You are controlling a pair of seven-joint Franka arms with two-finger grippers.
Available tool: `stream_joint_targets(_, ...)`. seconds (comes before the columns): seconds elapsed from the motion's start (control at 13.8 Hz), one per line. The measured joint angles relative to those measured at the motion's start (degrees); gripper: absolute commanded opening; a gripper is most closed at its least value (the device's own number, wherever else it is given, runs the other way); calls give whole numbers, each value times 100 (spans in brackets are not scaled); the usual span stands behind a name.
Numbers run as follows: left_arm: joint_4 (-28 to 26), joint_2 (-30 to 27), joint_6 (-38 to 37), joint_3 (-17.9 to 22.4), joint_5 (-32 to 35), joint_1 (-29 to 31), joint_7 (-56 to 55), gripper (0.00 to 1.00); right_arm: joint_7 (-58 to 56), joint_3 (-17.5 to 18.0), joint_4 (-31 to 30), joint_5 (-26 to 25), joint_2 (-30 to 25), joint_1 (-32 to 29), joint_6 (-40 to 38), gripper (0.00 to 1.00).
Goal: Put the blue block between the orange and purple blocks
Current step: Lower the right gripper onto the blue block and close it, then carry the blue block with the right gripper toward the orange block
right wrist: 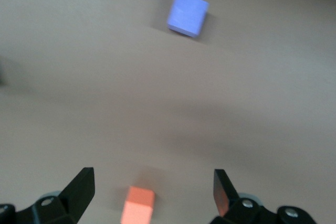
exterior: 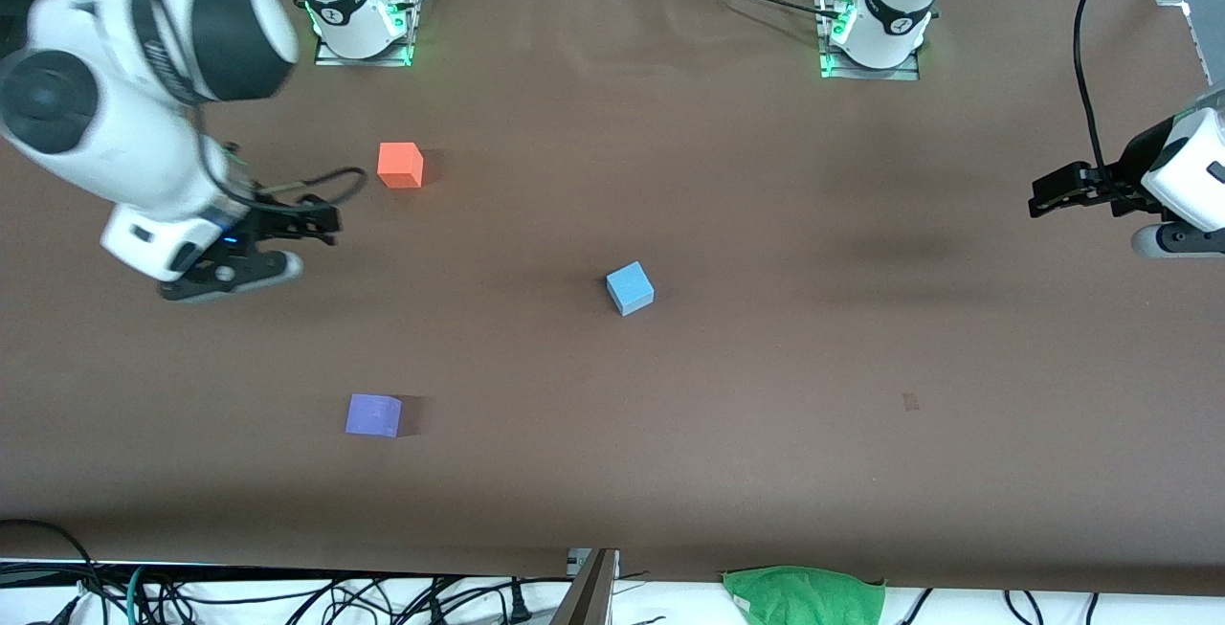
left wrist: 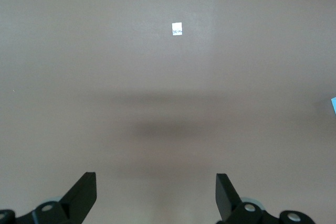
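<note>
The matte brown counter (exterior: 727, 175) carries three plain foam-like cubes. The blue block (exterior: 630, 288) sits mid-counter, the orange block (exterior: 400, 165) at its ten o'clock, the purple block (exterior: 373, 414) at its eight. My right gripper (right wrist: 152, 190) hangs over bare counter near the orange block, fingers spread; my left gripper (left wrist: 156, 195) waits over the left arm's end, fingers spread.

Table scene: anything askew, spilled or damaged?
Nothing damaged or spilled. The blue block sits slightly rotated, apart from the orange block and purple block. A small tag lies on the brown table.
</note>
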Motion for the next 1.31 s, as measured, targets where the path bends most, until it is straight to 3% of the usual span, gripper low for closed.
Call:
stream_joint_targets(0.36,0,10,0,7,-1,4,0,100,1615,682,147,159,794,706,1032,100)
stream_joint_targets(0.65,1,12,-1,9,-1,9,0,100,3130,749,808,156,1848,1909,1969,100)
stream_joint_targets(0.94,1,12,-1,18,-1,20,0,100,2758,731,1003,-117,2644,2304,3160,100)
stream_joint_targets(1.31,1,12,-2,27,-1,24,0,100,1852,680,1350,-297,3073,2341,3433,100)
